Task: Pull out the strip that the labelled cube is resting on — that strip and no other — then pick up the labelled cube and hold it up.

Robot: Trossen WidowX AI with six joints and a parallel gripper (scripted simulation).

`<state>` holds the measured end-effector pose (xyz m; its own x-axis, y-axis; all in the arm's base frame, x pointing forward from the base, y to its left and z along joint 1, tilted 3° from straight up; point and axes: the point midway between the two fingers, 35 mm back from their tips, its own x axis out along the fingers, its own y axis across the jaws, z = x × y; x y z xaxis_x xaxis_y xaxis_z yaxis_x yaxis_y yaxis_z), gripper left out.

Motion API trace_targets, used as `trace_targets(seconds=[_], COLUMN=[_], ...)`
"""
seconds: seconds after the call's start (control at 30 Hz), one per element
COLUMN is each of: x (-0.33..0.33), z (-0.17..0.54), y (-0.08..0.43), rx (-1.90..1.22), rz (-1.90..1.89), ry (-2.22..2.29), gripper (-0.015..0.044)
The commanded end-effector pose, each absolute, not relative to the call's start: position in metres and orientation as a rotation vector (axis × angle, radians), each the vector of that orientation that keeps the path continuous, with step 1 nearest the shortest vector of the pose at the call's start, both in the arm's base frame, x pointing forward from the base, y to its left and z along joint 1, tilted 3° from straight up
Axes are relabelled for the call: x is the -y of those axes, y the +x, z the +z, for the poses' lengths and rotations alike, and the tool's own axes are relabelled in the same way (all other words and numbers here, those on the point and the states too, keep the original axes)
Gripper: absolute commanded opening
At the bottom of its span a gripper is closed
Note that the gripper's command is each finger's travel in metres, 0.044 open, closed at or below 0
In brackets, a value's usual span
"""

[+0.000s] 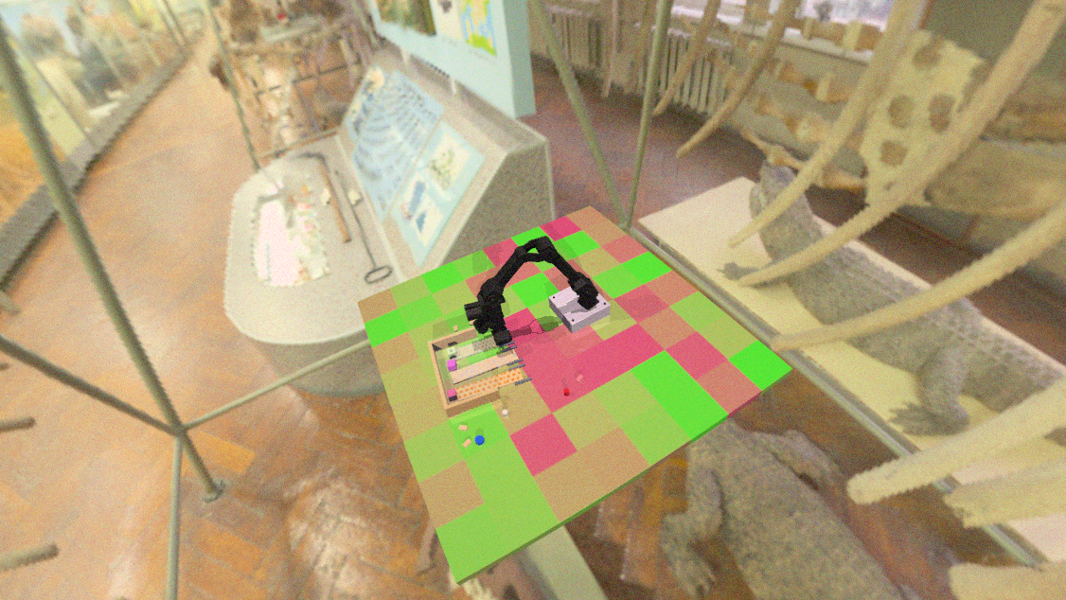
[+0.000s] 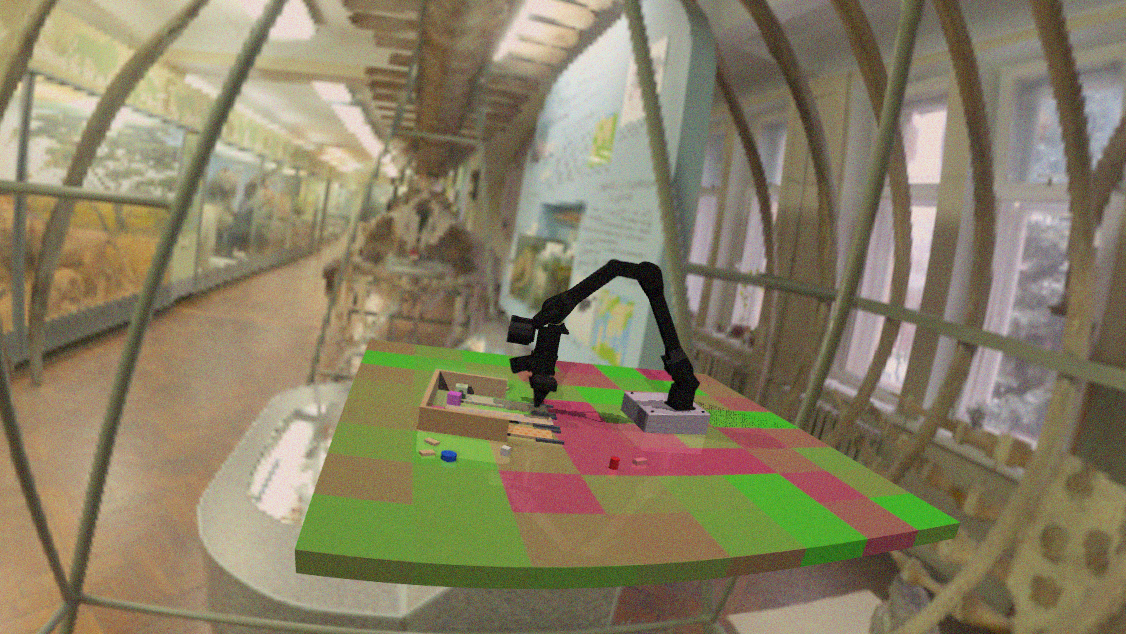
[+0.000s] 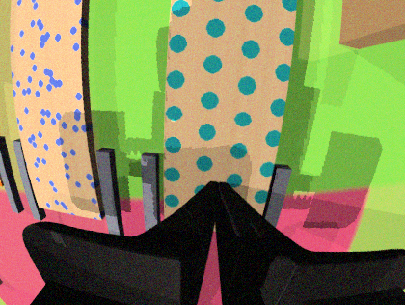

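Note:
The teal-dotted strip (image 3: 229,72) lies at the far side of the open tray. The blue-speckled strip (image 3: 48,97) (image 1: 485,367) is in the middle, and the orange-dotted strip (image 1: 488,384) (image 2: 529,431) is nearest. A whitish cube (image 1: 451,350) (image 2: 461,386) sits at the inner end of the teal-dotted strip. A purple cube (image 1: 452,364) (image 2: 453,398) sits by the middle strip, and a magenta cube (image 1: 452,393) by the orange-dotted one. No label is readable. My gripper (image 1: 506,344) (image 2: 538,404) (image 3: 217,190) is shut and empty over the outer end of the teal-dotted strip; contact cannot be told.
The wooden tray (image 1: 470,408) (image 2: 464,422) walls the strips' inner ends. Grey upright guides (image 3: 150,188) (image 3: 280,190) flank the strips' outer ends. A blue disc (image 1: 479,439) (image 2: 448,456), a small white block (image 1: 505,412) (image 2: 505,451) and a red cylinder (image 1: 566,391) (image 2: 613,463) lie outside.

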<state>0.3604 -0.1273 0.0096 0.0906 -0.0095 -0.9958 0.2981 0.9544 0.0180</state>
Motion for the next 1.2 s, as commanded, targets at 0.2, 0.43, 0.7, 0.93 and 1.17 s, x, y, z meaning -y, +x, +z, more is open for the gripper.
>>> trace_targets(seconds=[0.2, 0.43, 0.7, 0.93, 1.17], x=[0.12, 0.117, 0.114, 0.111, 0.108], z=[0.003, 0.002, 0.0, -0.001, -0.002], y=[0.34, 0.33, 0.319, 0.309, 0.299], rx=[-1.483, -1.484, -1.485, -1.486, -1.487], rz=[-0.226, -0.226, -0.226, -0.226, -0.226], ry=[0.243, 0.243, 0.243, 0.243, 0.244], gripper=[0.0, 0.0, 0.0, 0.0, 0.0])
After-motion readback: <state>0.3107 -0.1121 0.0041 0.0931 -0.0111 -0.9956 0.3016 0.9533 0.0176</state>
